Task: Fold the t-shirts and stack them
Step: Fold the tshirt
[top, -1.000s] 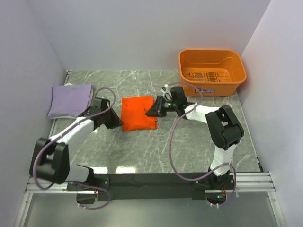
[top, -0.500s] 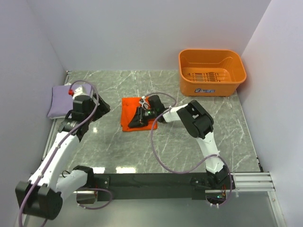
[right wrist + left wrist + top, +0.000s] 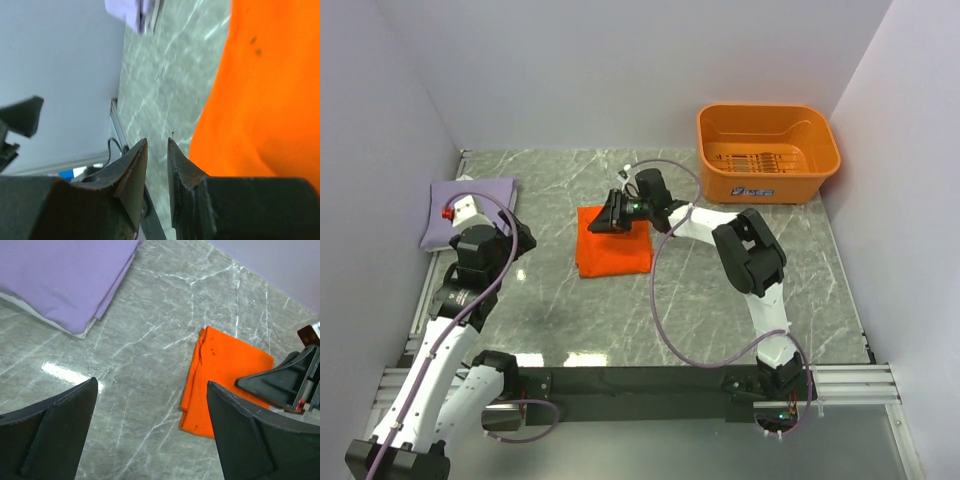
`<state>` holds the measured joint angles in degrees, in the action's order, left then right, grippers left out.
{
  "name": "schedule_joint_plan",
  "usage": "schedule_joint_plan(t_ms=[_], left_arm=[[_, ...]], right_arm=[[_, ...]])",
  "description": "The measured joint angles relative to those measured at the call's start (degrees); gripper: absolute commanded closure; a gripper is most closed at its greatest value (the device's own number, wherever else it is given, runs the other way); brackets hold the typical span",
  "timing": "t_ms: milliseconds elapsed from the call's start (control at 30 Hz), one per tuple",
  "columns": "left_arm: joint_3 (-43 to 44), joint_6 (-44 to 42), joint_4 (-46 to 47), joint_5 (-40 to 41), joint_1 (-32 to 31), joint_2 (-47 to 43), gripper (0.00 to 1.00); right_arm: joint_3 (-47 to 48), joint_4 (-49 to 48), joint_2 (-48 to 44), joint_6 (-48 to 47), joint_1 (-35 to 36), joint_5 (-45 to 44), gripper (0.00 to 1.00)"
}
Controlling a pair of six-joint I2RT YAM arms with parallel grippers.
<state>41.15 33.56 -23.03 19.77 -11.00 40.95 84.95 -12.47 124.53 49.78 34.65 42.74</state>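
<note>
Two folded shirts on bench (image 3: 720,290): orange shirt (image 3: 615,248) at centre, long axis near-to-far; purple shirt (image 3: 470,205) well apart, leftward. Right claw (image 3: 603,221), narrowed to an empty slit, sits at orange's far edge, the nearer arm. Left claw (image 3: 151,387) is spread wide, empty.

Orange t-shirt (image 3: 615,250), lavender t-shirt (image 3: 65,275) (table (image 3: 570,310) grey, white-veined).
</note>
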Motion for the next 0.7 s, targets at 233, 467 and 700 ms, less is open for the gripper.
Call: schedule_joint_plan(t_ms=[233,467,700], left_arm=[[-0.04,-0.55,0.07,0.46,0.00,1.66,0.04],[-0.04,-0.98,0.02,0.00,0.07,3.17,0.04],[-0.04,-0.98,0.04,-0.42,0.13,4.26,0.04]], right_arm=[[0.61,-1.16,7.82,2.03,-2.40,-1.68,0.70],[0.81,-0.74,8.61,2.80,-3.56,-0.11,0.70],[7.76,1.84,8.66,2.71,-5.55,-0.90,0.69]])
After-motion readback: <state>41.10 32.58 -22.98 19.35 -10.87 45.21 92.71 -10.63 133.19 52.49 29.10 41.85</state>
